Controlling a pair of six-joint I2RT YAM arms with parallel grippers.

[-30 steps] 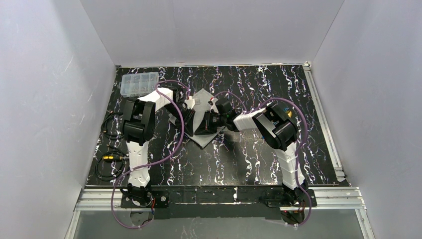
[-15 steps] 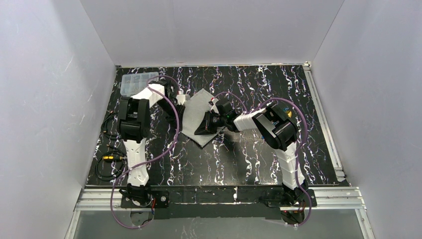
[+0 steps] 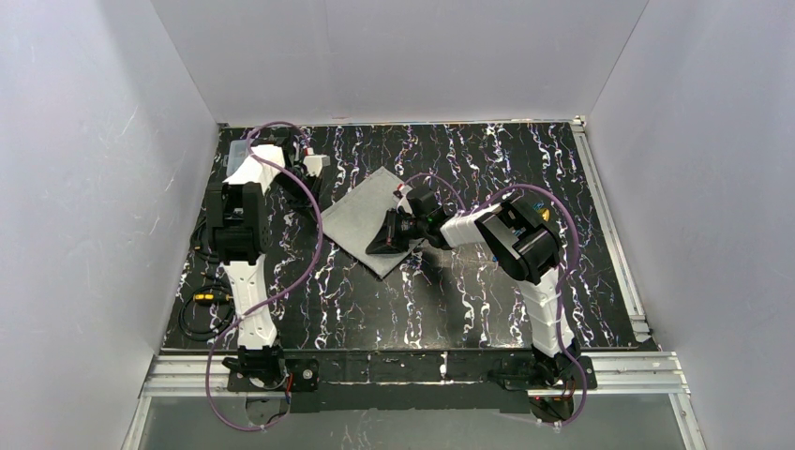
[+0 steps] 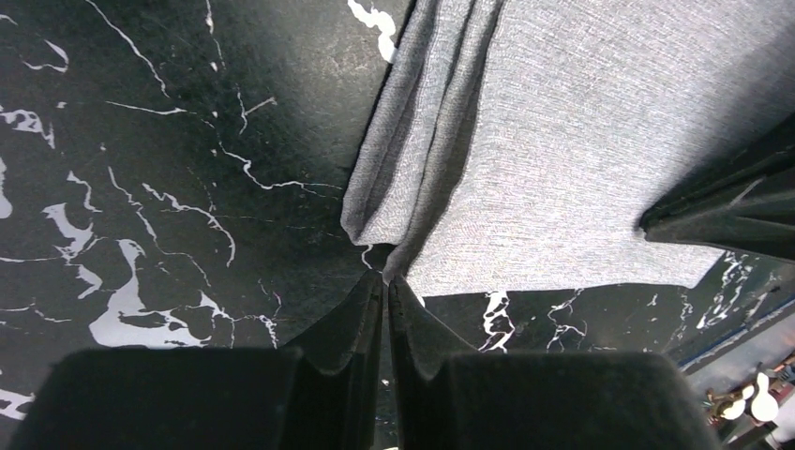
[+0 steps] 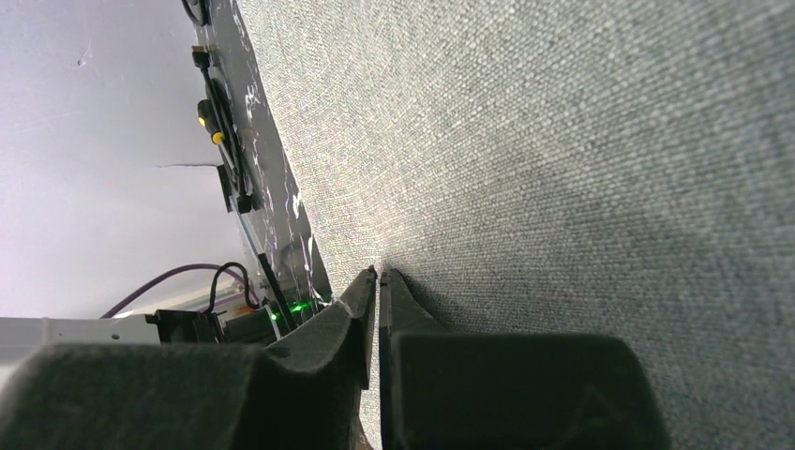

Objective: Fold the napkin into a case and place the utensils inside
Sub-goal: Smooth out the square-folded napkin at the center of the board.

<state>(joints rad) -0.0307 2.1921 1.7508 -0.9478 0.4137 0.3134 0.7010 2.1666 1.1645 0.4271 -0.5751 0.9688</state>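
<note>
So the napkin (image 3: 361,211) is lying flat in the middle of the table (image 3: 497,169), folded into a tilted grey rectangle. From the left wrist cam you can see a couple of stacked layers along its 11 o'clock edge.

Left gripper (image 4: 385,281) is up off the cloth, out at about 10 o'clock from it in the overhead shot. Its fingers are squeezed together with nothing between them. In its own cam the tips line up right at a corner of the napkin, but they don't look like they're gripping it.

Right gripper (image 5: 378,275) is down on the napkin's 4 o'clock part. Its fingers are pressed together too, with the tips right against the weave. Can't tell if any cloth is pinched in there.

Some loose cables (image 3: 202,305) sit at the table's 9 o'clock edge.
</note>
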